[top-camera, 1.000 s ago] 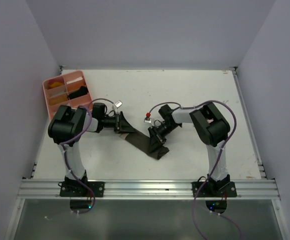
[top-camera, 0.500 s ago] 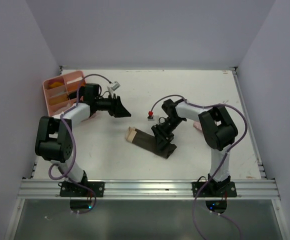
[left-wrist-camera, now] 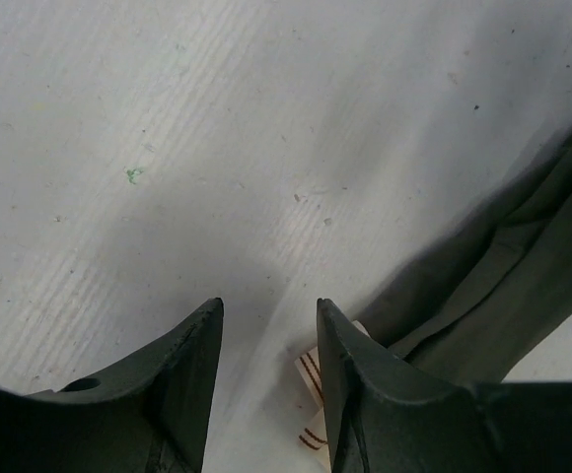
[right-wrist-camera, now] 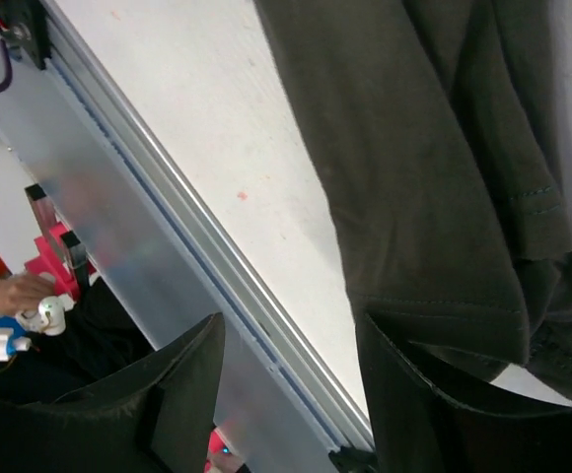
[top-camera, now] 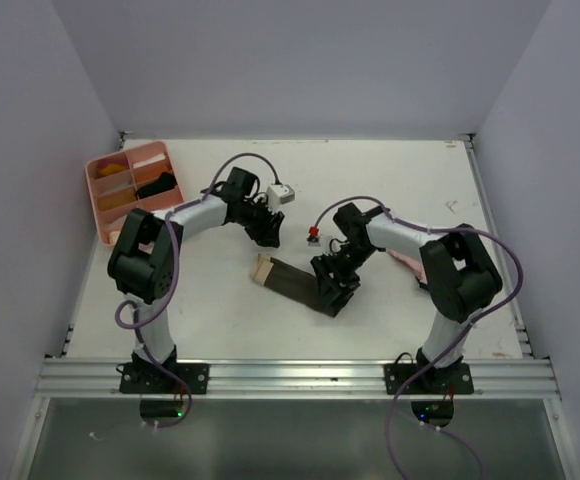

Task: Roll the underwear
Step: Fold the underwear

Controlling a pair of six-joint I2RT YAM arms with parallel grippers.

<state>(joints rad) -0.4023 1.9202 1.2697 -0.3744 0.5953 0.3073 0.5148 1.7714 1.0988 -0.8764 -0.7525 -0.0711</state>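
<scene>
The dark olive-brown underwear (top-camera: 295, 282) lies as a folded strip in the middle of the table, a pale striped label (top-camera: 262, 270) at its left end. My left gripper (top-camera: 272, 237) hovers just beyond that end, open, with only bare table between its fingers (left-wrist-camera: 268, 307). The label (left-wrist-camera: 311, 384) shows beside the right finger and the cloth (left-wrist-camera: 508, 286) further right. My right gripper (top-camera: 334, 290) is over the strip's right end, open (right-wrist-camera: 286, 340). One of its fingers (right-wrist-camera: 414, 394) lies against the cloth's hem (right-wrist-camera: 434, 148). The pale pink underwear (top-camera: 403, 261) peeks out behind the right arm.
A pink compartment tray (top-camera: 103, 212) stands at the far left against the wall. The small red-topped object (top-camera: 313, 236) between the two grippers is my right wrist camera. The aluminium rail (top-camera: 290, 375) runs along the near edge. Walls close in the table on three sides.
My left gripper has turned near the strip's left end. My right gripper has opened wider over the right end. The cloth now lies flatter, its label showing.
</scene>
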